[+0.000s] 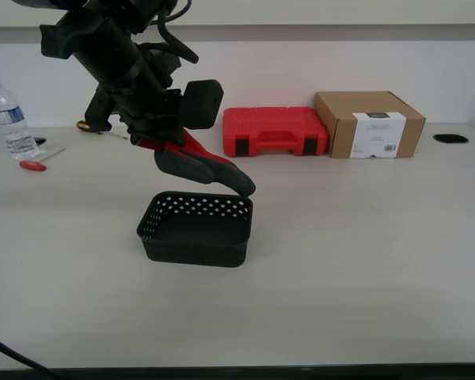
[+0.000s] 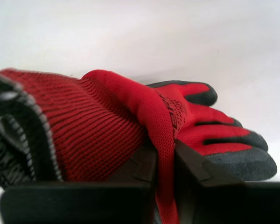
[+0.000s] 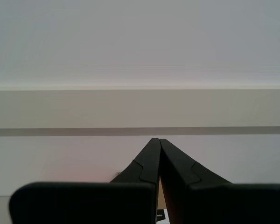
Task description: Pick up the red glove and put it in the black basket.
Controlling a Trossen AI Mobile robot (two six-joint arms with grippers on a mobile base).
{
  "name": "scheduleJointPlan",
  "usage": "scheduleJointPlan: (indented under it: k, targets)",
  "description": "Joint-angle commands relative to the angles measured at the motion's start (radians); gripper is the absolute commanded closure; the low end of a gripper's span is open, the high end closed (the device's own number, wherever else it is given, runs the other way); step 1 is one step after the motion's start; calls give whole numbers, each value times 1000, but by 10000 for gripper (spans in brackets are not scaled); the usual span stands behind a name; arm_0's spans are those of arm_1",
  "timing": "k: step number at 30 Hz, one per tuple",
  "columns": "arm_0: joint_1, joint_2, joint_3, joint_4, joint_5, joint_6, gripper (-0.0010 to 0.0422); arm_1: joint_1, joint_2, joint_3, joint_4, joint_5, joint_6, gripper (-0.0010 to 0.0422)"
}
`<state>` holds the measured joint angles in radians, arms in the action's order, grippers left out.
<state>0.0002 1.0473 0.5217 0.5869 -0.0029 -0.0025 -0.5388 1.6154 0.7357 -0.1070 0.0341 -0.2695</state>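
my first gripper [image 2: 164, 186] was clamped on a fold of the red glove [image 2: 130, 126], the jaws nearly closed with only the knit fabric pinched between them, so the glove draped out beyond the jaws with its grey-coated fingertips pointing away. in the exterior view the same arm reached down from the upper left and held the red glove [image 1: 202, 162] in the air, just above the rear rim of the black basket [image 1: 196, 229], the coated fingers sagging toward the basket's far corner on the exterior view's right. the pinch at the middle of the glove probably let both ends hang limp, which would suit dropping it into a shallow container. i judged the carry to be nearly done, with the release not yet made; the glove is about as long as the basket, so a fingertip could catch on the rim. my second gripper [image 3: 158, 144] had its jaws pressed together with nothing between them, aimed at a bare wall and away from the work. a red tool case [image 1: 275, 131], a cardboard box [image 1: 370, 123], a water bottle [image 1: 8, 120] and a red-handled screwdriver [image 1: 36, 164] sat on the table [image 1: 364, 261] well apart from the basket.
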Motion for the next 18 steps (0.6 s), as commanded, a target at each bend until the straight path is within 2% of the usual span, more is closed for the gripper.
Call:
scheduleJointPlan:
  k: [1,3,6,8,9,11,12,13,16,17,18]
  targets:
    - [0,0,2,4,0,3,412,-2,0,-1,2,3,1,340]
    - [1,0,2,4,0,3,412,-2,0,-1,4,3,0,278]
    - [1,0,2,4,0,3,412,-4,0,-1,6,1,0,101]
    - [1,0,2,3,0,3,412,-4,0,-1,9,-5,-11,24]
    - [1,0,2,4,0,3,412,-3,0,2,8,-25,-11,-1]
    - [0,0,2,3,0,3,412,-3,0,6,13,-28,-5,84]
    - [0,0,2,4,0,3,412,-3,0,13,13,-28,10,148]
    - [1,0,2,4,0,3,412,-2,0,26,13,-28,19,238]
    - [1,0,2,4,0,3,412,-2,0,53,12,-28,34,395]
    - [0,0,2,3,0,3,412,-1,0,61,12,-28,34,416]
    - [1,0,2,4,0,3,412,0,0,70,11,-28,34,393]
